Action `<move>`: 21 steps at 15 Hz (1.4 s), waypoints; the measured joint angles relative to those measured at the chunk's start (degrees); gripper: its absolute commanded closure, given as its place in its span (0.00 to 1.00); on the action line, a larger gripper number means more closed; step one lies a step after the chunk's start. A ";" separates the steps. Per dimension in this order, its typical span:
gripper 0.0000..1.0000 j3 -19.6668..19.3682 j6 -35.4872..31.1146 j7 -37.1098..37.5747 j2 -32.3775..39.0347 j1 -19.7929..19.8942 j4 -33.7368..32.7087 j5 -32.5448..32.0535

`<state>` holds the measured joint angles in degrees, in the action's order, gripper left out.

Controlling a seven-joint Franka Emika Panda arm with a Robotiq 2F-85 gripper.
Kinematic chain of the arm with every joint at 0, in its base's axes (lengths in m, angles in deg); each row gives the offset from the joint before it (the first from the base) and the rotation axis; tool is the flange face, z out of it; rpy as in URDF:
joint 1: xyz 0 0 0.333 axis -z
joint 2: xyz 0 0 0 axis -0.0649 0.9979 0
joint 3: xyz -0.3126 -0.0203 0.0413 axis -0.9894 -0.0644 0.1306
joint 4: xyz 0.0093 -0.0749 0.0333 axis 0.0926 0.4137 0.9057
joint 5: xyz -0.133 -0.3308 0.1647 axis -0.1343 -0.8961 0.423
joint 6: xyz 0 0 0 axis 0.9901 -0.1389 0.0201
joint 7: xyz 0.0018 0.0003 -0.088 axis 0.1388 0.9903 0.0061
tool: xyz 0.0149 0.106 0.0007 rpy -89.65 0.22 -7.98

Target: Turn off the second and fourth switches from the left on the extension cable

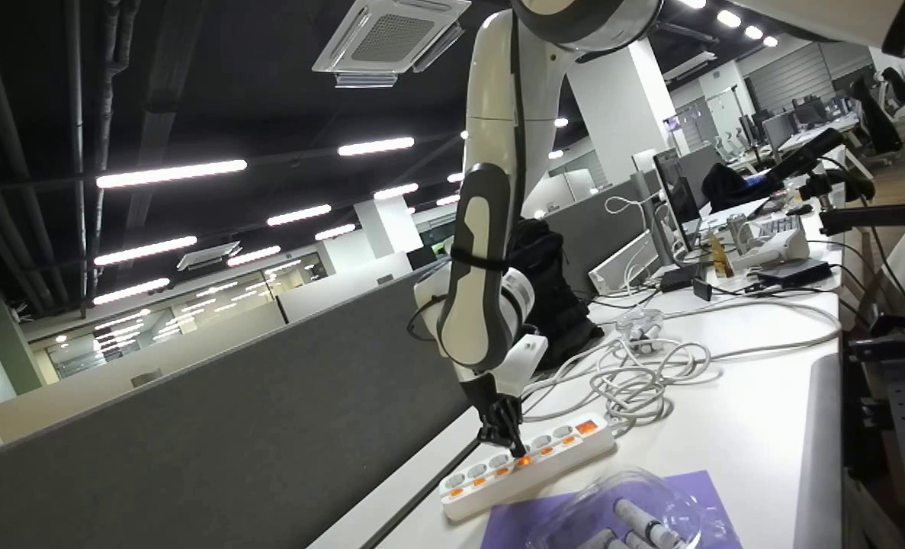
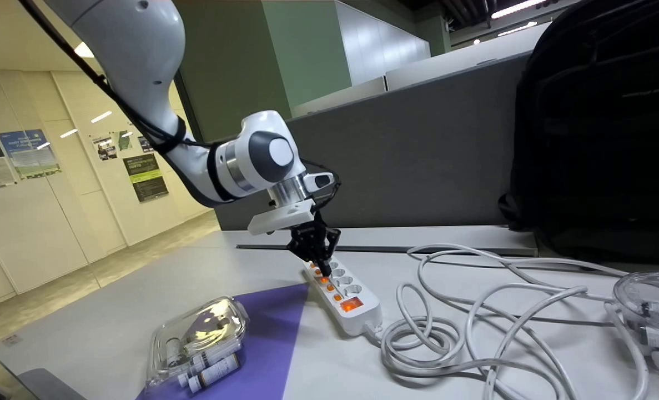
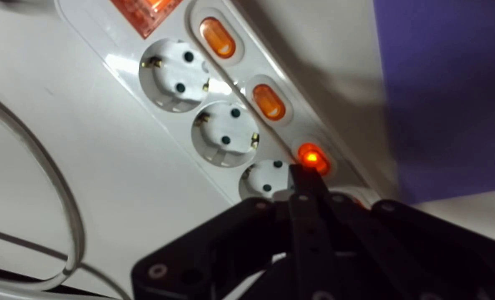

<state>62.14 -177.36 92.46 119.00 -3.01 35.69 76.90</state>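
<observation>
The extension cable is a white strip with round sockets and a row of small orange switches; it lies on the table in both exterior views (image 1: 534, 480) (image 2: 337, 311) and fills the wrist view (image 3: 118, 46). The third small switch from the main-switch end glows bright (image 3: 312, 158) (image 1: 524, 461). The two small switches between it and the main switch, one nearer (image 3: 269, 102) and one farther (image 3: 217, 37), look unlit. My gripper (image 3: 307, 173) (image 1: 519, 454) (image 2: 326, 272) is shut and empty, fingertips down at the glowing switch's edge. I cannot tell whether they touch. The gripper hides switches beyond.
The large main switch (image 3: 149, 12) (image 2: 351, 304) glows orange. A coiled white cord (image 2: 418, 339) leaves that end of the strip. A purple sheet (image 2: 273, 333) and a clear box of small bottles (image 2: 196, 344) lie beside it. A grey partition (image 2: 407, 150) and black backpack (image 2: 601, 139) stand behind.
</observation>
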 measured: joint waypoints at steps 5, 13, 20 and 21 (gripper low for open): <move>1.00 -0.01 0.30 0.40 -0.01 0.00 0.31 0.03; 1.00 -0.03 0.97 0.68 -0.06 0.01 0.29 0.33; 1.00 -2.47 -0.21 0.87 0.54 -0.90 0.07 -2.13; 1.00 -3.21 -0.95 0.86 0.75 -1.27 0.06 -3.34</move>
<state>58.93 -178.31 93.32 119.75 -4.28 35.74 73.56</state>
